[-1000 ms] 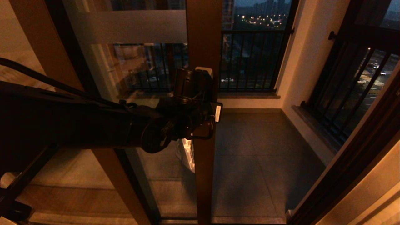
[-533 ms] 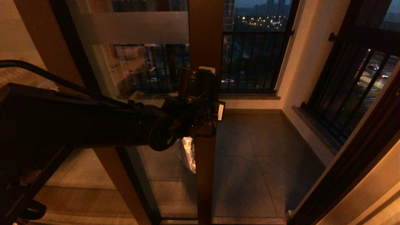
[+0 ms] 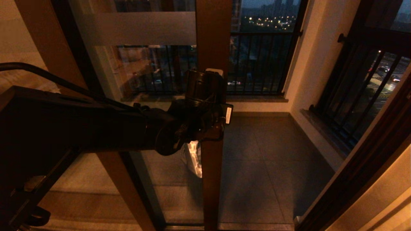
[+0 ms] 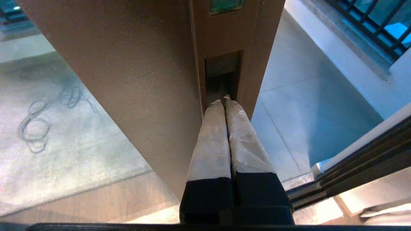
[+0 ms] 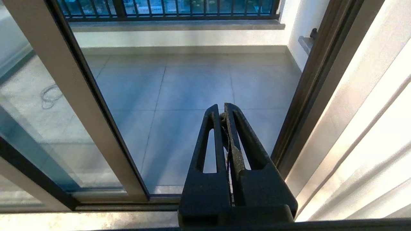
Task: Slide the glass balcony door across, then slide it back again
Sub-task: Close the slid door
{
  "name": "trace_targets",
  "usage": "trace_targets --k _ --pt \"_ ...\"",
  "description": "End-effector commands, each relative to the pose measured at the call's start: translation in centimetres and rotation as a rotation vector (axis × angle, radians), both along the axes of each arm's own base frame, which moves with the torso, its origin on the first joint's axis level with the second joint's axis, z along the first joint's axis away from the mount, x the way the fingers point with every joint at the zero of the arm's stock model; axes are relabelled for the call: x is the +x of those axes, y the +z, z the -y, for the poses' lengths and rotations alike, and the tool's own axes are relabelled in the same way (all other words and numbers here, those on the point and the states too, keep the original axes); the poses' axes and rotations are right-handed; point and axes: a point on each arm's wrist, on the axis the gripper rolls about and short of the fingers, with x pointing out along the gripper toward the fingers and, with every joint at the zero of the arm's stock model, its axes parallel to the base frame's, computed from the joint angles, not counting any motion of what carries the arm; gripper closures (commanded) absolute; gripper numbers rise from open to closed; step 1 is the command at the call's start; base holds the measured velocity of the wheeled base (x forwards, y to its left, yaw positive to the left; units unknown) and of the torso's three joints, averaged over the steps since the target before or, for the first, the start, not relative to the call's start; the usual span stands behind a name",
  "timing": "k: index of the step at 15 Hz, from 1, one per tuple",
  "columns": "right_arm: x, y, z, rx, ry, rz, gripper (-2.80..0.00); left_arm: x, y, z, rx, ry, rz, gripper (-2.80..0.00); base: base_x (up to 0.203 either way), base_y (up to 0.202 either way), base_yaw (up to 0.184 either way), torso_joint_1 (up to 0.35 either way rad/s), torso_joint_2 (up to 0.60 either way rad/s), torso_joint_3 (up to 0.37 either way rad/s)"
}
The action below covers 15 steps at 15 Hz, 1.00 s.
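Note:
The glass balcony door (image 3: 213, 38) stands partly across the opening, its brown stile upright at the centre and its frosted band (image 3: 144, 28) near the top. My left gripper (image 3: 212, 128) reaches from the left to the stile at mid height. In the left wrist view its white-wrapped fingers (image 4: 212, 138) are shut together, and the tips of the left gripper (image 4: 225, 102) are pushed into a dark recess (image 4: 222, 73) in the stile's edge (image 4: 128, 80). My right gripper (image 5: 222, 110) is shut on nothing, held low before the doorway, out of the head view.
A fixed brown-framed panel (image 3: 51, 48) slants at the left. The dark door jamb (image 3: 362, 166) runs down the right, with an open gap to the tiled balcony floor (image 3: 266, 160) between. Black railings (image 3: 257, 64) close the balcony. A white object (image 3: 194, 158) lies behind the glass.
The door's stile has shifted slightly to the right, and my left arm and gripper have moved right with it.

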Motion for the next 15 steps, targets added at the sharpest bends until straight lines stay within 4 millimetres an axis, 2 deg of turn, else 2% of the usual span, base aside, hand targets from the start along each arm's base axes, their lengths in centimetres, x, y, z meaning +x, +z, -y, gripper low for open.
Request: trace_targets --k 1,15 --pt "0.0 -0.1 0.0 0.000 0.001 -0.003 0.00 -0.3 -0.1 0.4 0.000 -0.012 -0.001 0.00 0.000 0.000 0.000 0.000 0.00 0.000" --pt "0.0 -0.1 0.0 0.000 0.001 -0.003 0.00 -1.2 -0.2 1.7 -0.009 -0.047 0.008 0.00 0.000 0.000 0.000 0.000 0.00 0.000"
